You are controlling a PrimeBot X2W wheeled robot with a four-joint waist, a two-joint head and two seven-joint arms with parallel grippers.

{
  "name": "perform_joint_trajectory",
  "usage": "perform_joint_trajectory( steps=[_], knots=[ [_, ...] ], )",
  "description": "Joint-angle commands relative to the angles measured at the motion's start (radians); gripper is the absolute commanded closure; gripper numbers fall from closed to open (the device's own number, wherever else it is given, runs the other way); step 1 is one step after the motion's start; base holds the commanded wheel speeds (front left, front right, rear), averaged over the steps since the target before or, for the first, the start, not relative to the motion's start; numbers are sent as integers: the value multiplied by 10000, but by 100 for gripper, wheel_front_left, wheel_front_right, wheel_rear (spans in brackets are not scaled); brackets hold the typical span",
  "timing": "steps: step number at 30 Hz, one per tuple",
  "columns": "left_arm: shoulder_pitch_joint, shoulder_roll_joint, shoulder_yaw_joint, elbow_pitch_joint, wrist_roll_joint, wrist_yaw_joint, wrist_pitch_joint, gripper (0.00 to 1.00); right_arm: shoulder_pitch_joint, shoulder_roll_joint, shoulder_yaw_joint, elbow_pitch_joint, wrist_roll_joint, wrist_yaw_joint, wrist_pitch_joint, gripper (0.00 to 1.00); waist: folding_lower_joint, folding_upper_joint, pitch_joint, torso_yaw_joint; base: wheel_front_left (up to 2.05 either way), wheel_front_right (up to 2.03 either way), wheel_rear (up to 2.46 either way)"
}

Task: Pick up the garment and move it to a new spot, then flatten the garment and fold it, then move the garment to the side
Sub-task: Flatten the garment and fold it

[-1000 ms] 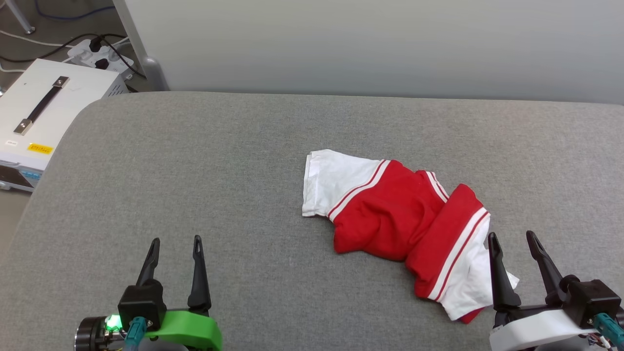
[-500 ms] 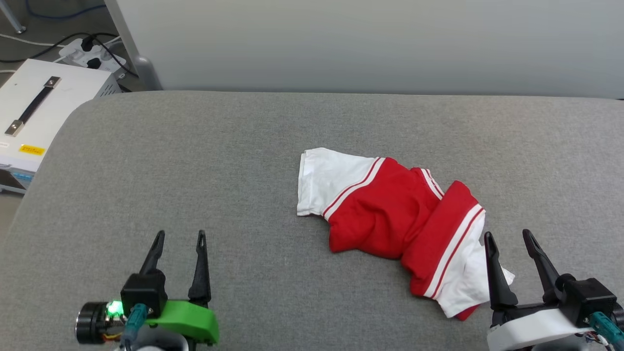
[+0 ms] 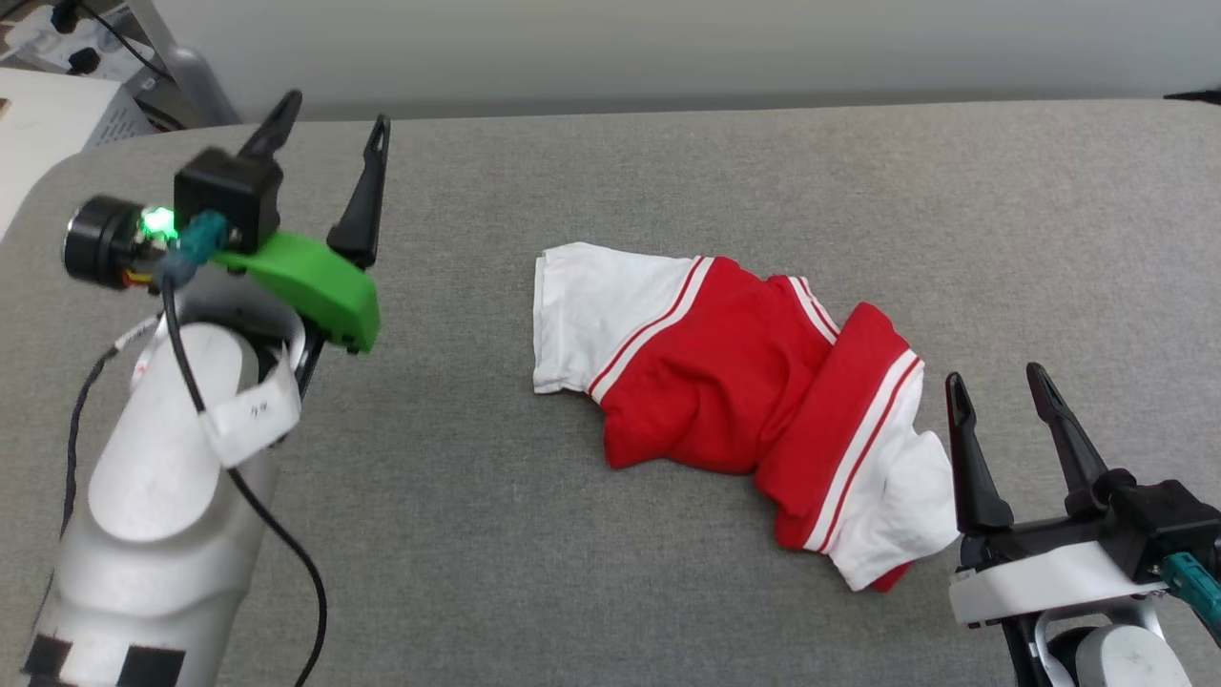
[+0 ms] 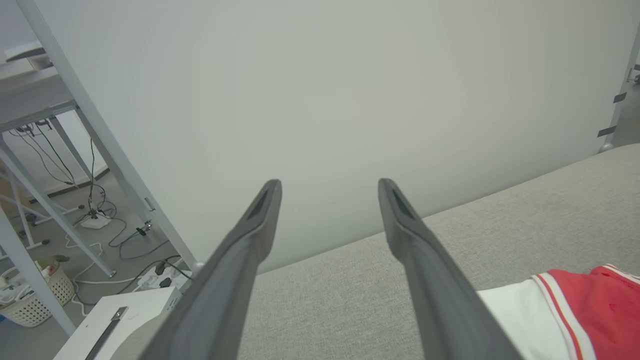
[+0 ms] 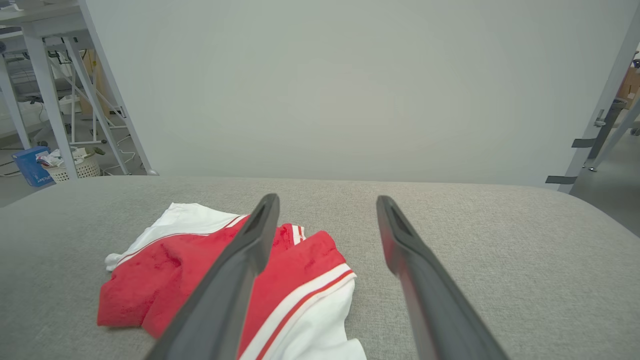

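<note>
The garment [image 3: 734, 391], a red T-shirt with white sleeves and striped trim, lies crumpled on the grey padded table [image 3: 591, 172], right of centre. My left gripper [image 3: 329, 110] is raised over the table's far left, open and empty, well apart from the shirt. My right gripper [image 3: 997, 382] hovers open just right of the near white sleeve, holding nothing. The left wrist view catches one white sleeve and red cloth of the garment [image 4: 575, 310] at its lower right. In the right wrist view the garment [image 5: 200, 265] lies below and left of my open fingers [image 5: 235, 280].
A pale wall [image 3: 668, 38] runs behind the table. A white equipment box [image 4: 125, 320] with a handle, cables and a power strip [image 4: 165, 272] sit on the floor beyond the far left corner. Table legs and a basket [image 5: 75, 167] stand further off.
The head camera has tilted down and shifted. My left arm has lifted and reached toward the table's far left. The right gripper and the garment stay about where they were.
</note>
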Motion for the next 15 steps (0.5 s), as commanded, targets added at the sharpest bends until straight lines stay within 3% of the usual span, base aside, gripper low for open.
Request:
perform_joint_trajectory(
  steps=[1,2,8,15],
  knots=[
    [-564,111,-394,86,-349,-42,433,0,-249,-10,4,-74,-42,37,-49,0,1,-1,514,-400,0,0,0],
    [-1802,570,-1615,271,-1441,-48,1725,0,-453,-10,14,-153,-26,37,-49,0,1,-1,897,-588,0,0,0],
    [-3957,1406,-4037,844,-3772,-51,4743,0,-881,-10,110,-270,-20,37,-49,0,1,-1,1694,-933,0,0,0],
    [-5702,1878,-6455,1189,-5652,-52,7326,0,-1411,-10,209,-410,11,37,-49,0,1,-1,2613,-1379,0,0,0]
  ],
)
